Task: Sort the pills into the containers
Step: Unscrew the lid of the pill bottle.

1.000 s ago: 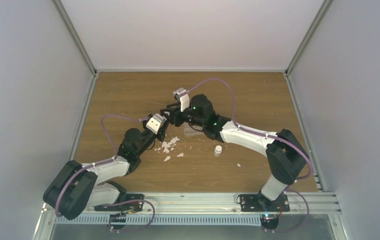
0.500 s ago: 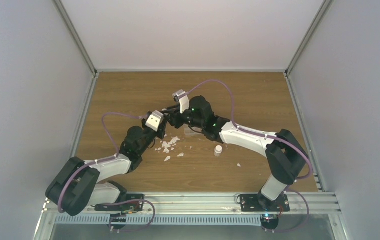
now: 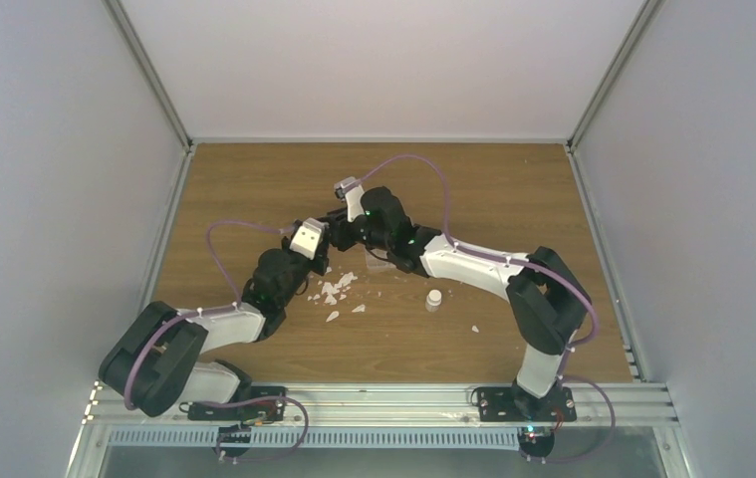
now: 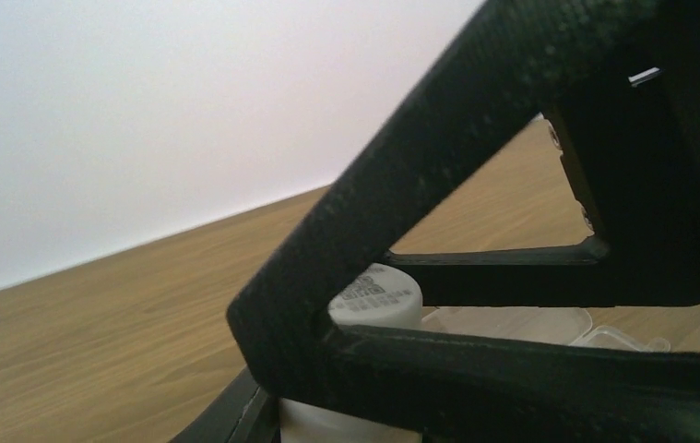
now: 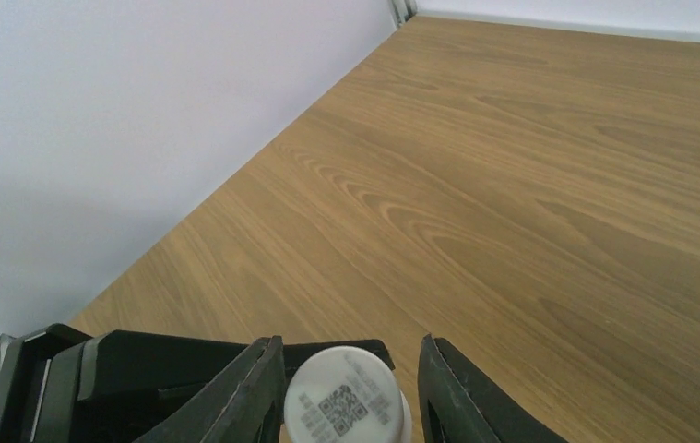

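- At mid-table, where the two arms meet: the left claw [image 3: 330, 237] and the right claw [image 5: 350, 343] converge on one small white vial [image 4: 378, 297]. Its printed cap [image 5: 346, 406] faces the right wrist camera.
- The right claw's fingers [image 5: 267, 388] stand drawn in to the cap's width, one on each side. Whether they actually bite, you cannot tell.
- The left claw's black frame crosses in front of the vial in its own view. Its contact is hidden, so you cannot tell there either.
- No pills show in any view; you may judge them shut inside the vial. Expect tiny, near-weightless grains that roll and bounce on wood and are too small to pinch singly, so pouring looks wiser than picking.
- The organiser box [image 4: 512, 323] lies flat on the table [image 3: 254, 179] just beyond the vial. The top view shows it as a pale patch close under the right forearm.
- Judge the box light, thin-walled and slick, likely to skid at a nudge and flex if squeezed. Take it by an outer wall near a corner, or pin it flat from above.
- The vial looks stiff, smooth and light. Hold the body low and turn the cap by its side.
- White flakes [image 3: 334, 289] lie scattered near the left arm, and a second vial [image 3: 434, 298] stands apart on the right side.
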Controlling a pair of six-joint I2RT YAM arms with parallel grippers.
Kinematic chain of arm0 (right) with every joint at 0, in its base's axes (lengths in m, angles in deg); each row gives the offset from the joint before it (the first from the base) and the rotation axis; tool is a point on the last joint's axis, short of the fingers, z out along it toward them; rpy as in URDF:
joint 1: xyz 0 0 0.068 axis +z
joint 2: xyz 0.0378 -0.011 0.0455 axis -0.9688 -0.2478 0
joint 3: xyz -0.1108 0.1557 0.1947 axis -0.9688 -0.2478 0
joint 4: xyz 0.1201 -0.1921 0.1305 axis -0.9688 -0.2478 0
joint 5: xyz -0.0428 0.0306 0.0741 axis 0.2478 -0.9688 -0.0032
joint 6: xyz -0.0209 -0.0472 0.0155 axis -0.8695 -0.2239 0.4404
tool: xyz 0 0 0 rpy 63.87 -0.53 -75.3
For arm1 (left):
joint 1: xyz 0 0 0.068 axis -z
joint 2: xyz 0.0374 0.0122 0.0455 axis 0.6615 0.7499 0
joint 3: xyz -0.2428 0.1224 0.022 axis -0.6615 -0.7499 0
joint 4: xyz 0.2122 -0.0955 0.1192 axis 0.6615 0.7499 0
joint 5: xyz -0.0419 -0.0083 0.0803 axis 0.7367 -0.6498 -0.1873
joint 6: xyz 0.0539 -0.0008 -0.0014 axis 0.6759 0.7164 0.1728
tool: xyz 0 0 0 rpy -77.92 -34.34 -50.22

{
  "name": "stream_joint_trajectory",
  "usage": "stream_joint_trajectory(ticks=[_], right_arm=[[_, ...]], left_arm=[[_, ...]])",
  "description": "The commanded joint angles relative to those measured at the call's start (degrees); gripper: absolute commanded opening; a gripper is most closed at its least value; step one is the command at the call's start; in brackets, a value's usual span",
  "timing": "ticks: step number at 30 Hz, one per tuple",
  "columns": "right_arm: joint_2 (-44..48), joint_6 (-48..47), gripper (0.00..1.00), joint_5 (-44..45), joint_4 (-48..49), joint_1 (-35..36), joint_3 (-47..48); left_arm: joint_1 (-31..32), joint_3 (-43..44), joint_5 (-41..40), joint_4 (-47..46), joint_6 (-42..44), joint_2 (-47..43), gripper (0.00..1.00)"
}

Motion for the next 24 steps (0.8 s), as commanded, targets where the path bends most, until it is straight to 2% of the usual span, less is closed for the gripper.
stream_joint_trajectory(ticks=[1, 7, 10, 13, 15, 17, 19, 24], right_arm=[[-1.5, 0.9, 0.87, 2.0, -0.5, 0.9, 2.2], [-1.3, 0.9, 0.8, 2.7, -0.4, 0.9, 1.9], [-1.2, 0.6, 0.68, 2.4, -0.3, 0.9, 1.8], [-0.8, 0.1, 0.5, 2.5, 0.4, 0.9, 0.9], [-0.2, -1.4, 0.29, 3.0, 0.8, 0.9, 0.3], [0.7, -3.9, 0.12, 3.5, 1.1, 0.9, -0.5], [1.8, -8.4, 0.02, 2.1, 2.1, 0.7, -1.6], [5.8, -17.0, 0.0, -12.9, 4.0, -2.1, -5.9]], left_arm=[[0.1, 1.1, -1.5, -4.5, -0.2, 0.7, 0.68], [0.1, 1.1, -1.5, -4.6, -0.1, 1.1, 0.68], [0.1, 1.2, -1.5, -4.7, 0.2, 1.3, 0.68], [0.1, 1.1, -1.6, -4.7, 0.7, 1.4, 0.68], [0.0, 1.0, -1.2, -4.6, 1.5, 1.4, 0.68], [-0.7, 0.5, 1.1, -4.8, 1.7, 1.1, 0.68], [-2.2, -0.3, 6.6, -5.2, 1.2, 0.2, 0.68], [-4.7, -2.1, 17.5, -5.5, 1.0, -3.4, 0.68]])
